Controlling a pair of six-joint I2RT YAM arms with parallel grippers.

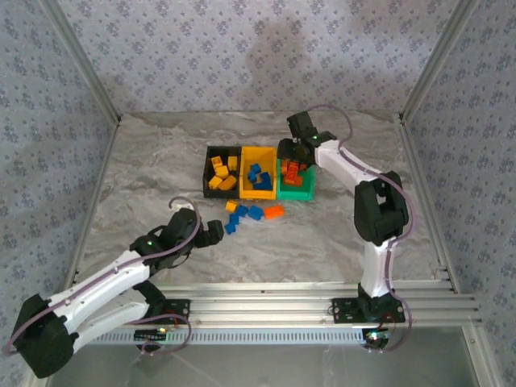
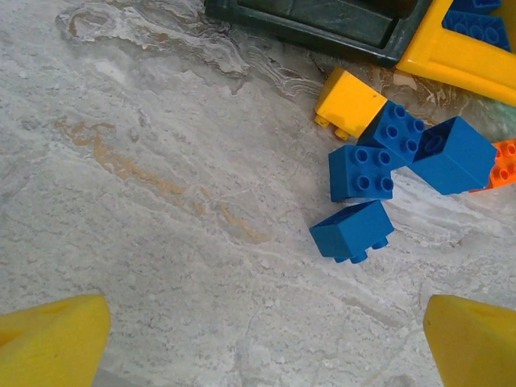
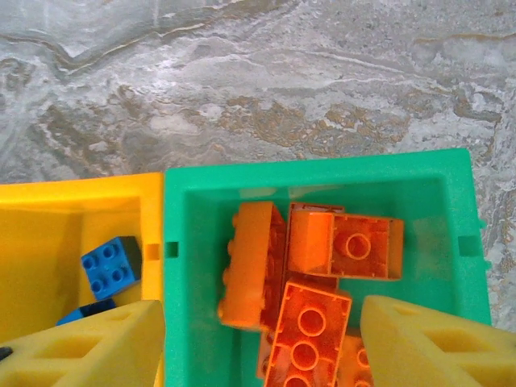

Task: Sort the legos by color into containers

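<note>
Three bins stand in a row: black (image 1: 207,172) with yellow bricks, yellow-orange (image 1: 258,193) with blue bricks, green (image 1: 296,193) with red-orange bricks. My right gripper (image 1: 292,155) hovers open over the green bin (image 3: 193,266), its pads (image 3: 439,339) wide apart above several red-orange bricks (image 3: 310,322); one of these (image 3: 254,262) looks blurred. On the table in front of the bins lie a yellow brick (image 2: 349,103), several blue bricks (image 2: 352,231) and a red-orange brick (image 1: 274,212). My left gripper (image 1: 212,232) is open and empty, just left of the loose blue bricks.
The yellow-orange bin (image 3: 81,201) sits tight against the green one, a blue brick (image 3: 110,266) inside it. The black bin's corner (image 2: 322,28) lies just beyond the loose pile. Bare marble stretches left of and in front of the pile. Patterned walls enclose the table.
</note>
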